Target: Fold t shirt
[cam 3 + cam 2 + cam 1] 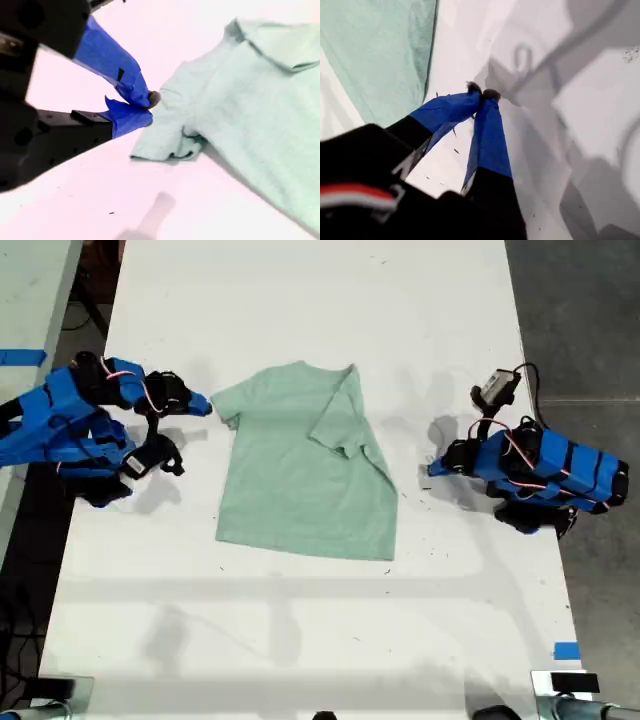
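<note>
T shirt (300,475) lies flat mid-table (300,640), collar toward the far edge, long axis near-to-far. The sleeve on the exterior view's right is already folded inward across the chest; the sleeve on that view's left is spread out. My second gripper (145,107), jaws closed on nothing, sits just beside that spread sleeve (167,137), tips close to its hem. My first gripper (481,92), also closed and empty, rests on bare table beyond the shirt's other edge. Judgement: second arm is nearer for the next fold.
</note>
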Action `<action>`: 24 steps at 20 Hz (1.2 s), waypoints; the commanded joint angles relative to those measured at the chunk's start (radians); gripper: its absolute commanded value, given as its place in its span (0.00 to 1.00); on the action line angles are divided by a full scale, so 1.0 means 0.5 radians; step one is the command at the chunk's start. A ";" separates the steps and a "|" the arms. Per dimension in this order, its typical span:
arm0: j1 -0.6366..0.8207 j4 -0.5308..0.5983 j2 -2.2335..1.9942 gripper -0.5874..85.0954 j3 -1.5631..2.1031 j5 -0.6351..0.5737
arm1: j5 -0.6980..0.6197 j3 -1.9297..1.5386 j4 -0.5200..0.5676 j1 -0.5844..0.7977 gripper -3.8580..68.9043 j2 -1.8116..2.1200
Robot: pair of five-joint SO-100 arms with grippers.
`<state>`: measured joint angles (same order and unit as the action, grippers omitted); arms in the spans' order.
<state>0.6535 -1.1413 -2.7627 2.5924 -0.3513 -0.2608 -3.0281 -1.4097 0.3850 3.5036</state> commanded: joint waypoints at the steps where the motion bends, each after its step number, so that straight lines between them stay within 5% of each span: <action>1: 0.426 0.107 0.727 0.11 -0.356 -0.387 | -0.003 -0.034 0.000 0.009 0.07 0.015; 3: 0.657 0.215 1.221 0.25 -0.561 -0.660 | -0.003 -0.034 0.000 0.009 0.07 0.015; 11: 0.699 0.396 1.991 0.28 -0.963 -0.792 | -0.009 -0.034 0.003 0.003 0.07 0.015; 12: 0.736 0.396 2.068 0.27 -0.976 -0.798 | -0.009 -0.034 0.003 0.003 0.07 0.015; 14: 0.782 0.371 2.181 0.02 -0.997 -0.764 | -0.009 -0.034 0.003 0.003 0.07 0.015; 15: 0.788 0.344 2.221 0.00 -1.040 -0.770 | -0.006 -0.034 0.003 0.000 0.07 0.015; 19: 0.620 -0.009 2.298 0.00 -1.494 -0.690 | -0.003 -0.034 0.003 0.000 0.07 0.015; 24: 0.135 -0.574 2.586 0.00 -2.626 -0.310 | -0.003 -0.034 0.003 -0.003 0.07 0.015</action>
<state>0.8237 -1.3668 -1.4788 1.5064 -0.5752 -0.2608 -3.0281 -1.4097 0.3850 3.5036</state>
